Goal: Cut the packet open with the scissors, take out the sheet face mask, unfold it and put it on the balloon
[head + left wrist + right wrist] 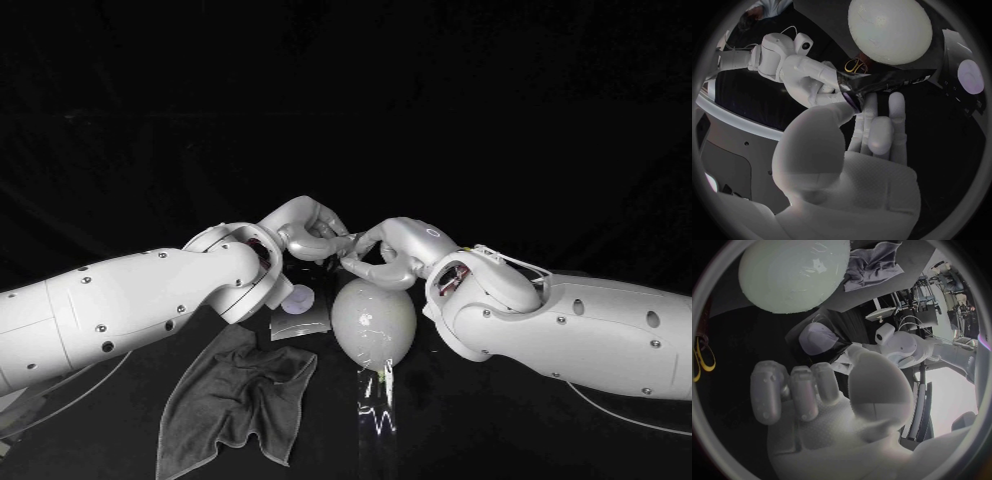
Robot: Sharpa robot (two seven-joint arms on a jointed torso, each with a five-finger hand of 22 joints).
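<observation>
Left hand (848, 165) on packet (889, 80)

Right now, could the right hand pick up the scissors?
Probably not yet: the right hand grips the packet with the left hand. The scissors lie uncovered near the balloon, so it must let go first.

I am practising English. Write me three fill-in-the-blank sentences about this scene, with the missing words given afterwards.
1. The left hand and the right hand hold the dark ____ between them.
2. The scissors have ____ handles.
3. The grey cloth lies on the left arm's side of the pale ____.
Missing words: packet; yellow; balloon.
</observation>
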